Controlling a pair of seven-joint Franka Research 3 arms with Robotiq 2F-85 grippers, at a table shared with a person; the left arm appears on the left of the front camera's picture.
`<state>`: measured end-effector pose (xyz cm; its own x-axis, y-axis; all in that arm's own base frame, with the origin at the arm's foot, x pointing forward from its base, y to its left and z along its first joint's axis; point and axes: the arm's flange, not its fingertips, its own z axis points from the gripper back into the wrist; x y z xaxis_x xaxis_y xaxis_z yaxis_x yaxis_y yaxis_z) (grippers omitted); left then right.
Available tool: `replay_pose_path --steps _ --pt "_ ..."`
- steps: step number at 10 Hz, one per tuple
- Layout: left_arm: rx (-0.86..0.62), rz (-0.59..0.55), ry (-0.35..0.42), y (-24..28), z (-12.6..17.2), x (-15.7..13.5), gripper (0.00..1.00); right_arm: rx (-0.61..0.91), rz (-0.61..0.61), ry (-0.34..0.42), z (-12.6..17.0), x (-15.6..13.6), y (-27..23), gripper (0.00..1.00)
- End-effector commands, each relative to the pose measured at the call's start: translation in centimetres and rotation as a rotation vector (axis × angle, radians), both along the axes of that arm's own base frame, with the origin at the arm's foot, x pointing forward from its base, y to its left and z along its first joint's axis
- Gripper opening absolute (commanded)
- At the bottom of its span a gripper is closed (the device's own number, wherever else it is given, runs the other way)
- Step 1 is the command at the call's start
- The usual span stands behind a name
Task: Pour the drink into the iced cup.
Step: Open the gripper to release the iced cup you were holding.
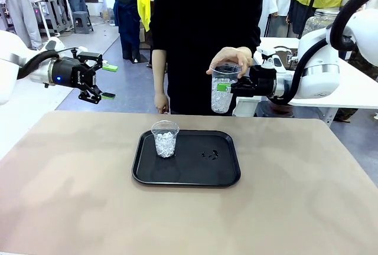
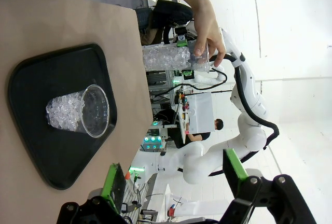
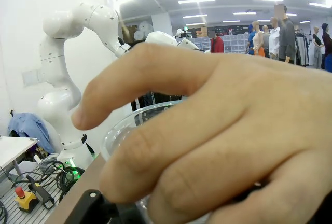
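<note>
The iced cup stands upright on the left part of the black tray in the middle of the table, packed with ice, nothing touching it. Above and beyond the tray's far edge a second cup is held in the air. Through its clear wall we make out ice, and we cannot tell whether any drink lies among it. The right gripper is clamped on this cup's sides, while the person's hand caps its rim from above. The left gripper hangs well off to the left, jaws spread, holding nothing. We judge this the handover, ahead of any pouring. Next the right gripper must let go, leaving the cup in the person's hand
</note>
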<state>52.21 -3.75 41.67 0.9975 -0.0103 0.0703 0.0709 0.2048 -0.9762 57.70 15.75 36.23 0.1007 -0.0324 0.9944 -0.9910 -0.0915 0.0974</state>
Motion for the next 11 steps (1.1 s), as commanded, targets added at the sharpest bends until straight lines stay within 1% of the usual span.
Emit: replay_pose_path --steps 1,4,5,6,7,8,11 --pt "0.000 0.001 -0.002 0.0 0.1 0.0 1.00 0.023 -0.007 -0.019 0.4 -0.2 0.0 0.66" --pt "0.000 0.001 -0.002 0.0 0.1 0.0 1.00 0.023 -0.007 -0.019 0.4 -0.2 0.0 0.66" --pt "0.000 0.001 -0.002 0.0 0.1 0.0 1.00 0.000 0.000 0.000 0.0 0.0 0.0 0.66" --pt "0.000 0.001 -0.002 0.0 0.1 0.0 1.00 0.013 0.008 0.020 -0.1 -0.1 -0.3 0.78" --pt "0.000 0.001 -0.002 0.0 0.1 0.0 1.00 0.017 0.006 0.026 -0.1 -0.1 -0.8 0.97" --pt "0.000 0.001 -0.002 0.0 0.1 0.0 1.00 0.023 0.000 0.037 -0.2 -0.2 -1.3 1.00" --pt "0.000 0.001 -0.002 0.0 0.1 0.0 1.00 0.045 -0.031 0.062 -0.8 -0.5 -4.3 1.00"
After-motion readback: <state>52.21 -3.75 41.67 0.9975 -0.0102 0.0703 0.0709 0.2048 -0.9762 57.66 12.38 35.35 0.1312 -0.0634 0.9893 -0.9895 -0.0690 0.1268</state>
